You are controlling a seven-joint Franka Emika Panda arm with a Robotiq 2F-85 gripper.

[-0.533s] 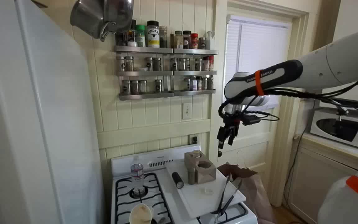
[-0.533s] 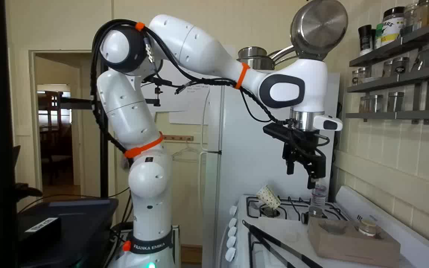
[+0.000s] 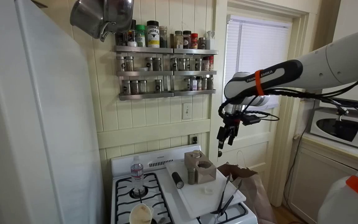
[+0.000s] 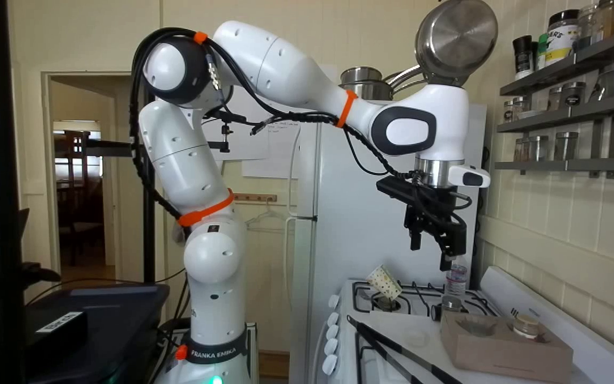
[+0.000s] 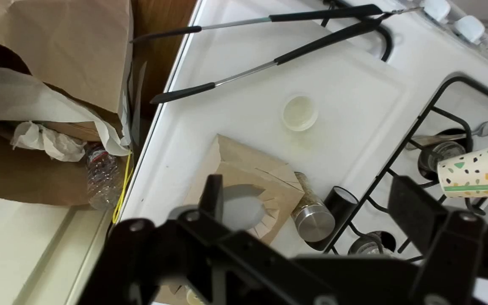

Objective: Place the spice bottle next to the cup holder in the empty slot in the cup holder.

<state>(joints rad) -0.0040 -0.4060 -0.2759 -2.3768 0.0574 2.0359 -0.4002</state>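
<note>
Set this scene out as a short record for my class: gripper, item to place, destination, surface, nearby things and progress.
Gripper: open, in mid-air, holding nothing
Item to place: spice bottle, upright, close beside the cup holder
Destination: empty slot, a round hole in the cup holder's top
Other slot: filled by a jar
Surface: white tray on the stove
Nearby: dark cylinder on its side; small translucent container; tongs extending over the tray; tilted patterned cup; upright clear plastic bottle
Progress: spice bottle not yet placed
</note>
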